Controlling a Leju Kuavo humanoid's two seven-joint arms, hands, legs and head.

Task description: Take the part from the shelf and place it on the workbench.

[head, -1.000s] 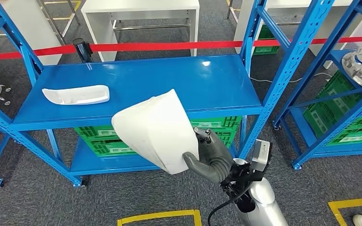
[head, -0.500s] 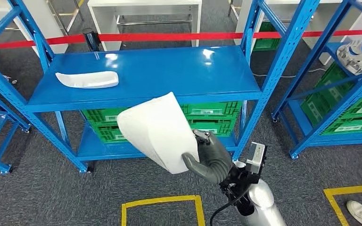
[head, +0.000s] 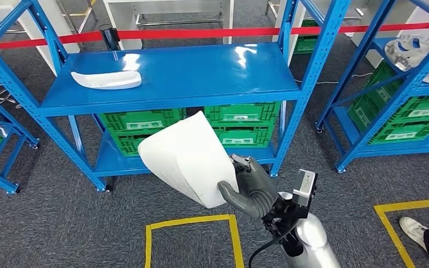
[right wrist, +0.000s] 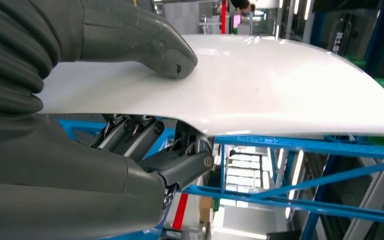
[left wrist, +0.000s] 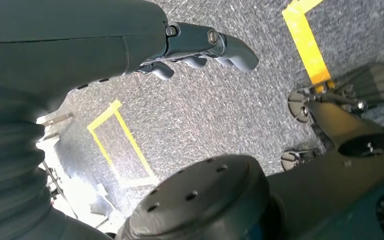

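A second white part (head: 107, 80) lies near the left end of the blue shelf (head: 201, 72), about midway between its back and front edges. Green crates (head: 240, 125) fill the level below. In front of the shelf, over the grey floor, the right hand (head: 251, 187) holds the large white part (head: 187, 156), thumb on top and fingers (right wrist: 145, 135) beneath, pinching its edge. The left hand (left wrist: 200, 45) hangs over the carpet, fingers loosely curled on nothing.

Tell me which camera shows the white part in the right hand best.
Head view: the whole white part shows, gripped at its lower edge by the right hand. Right wrist view shows its glossy surface under the thumb.
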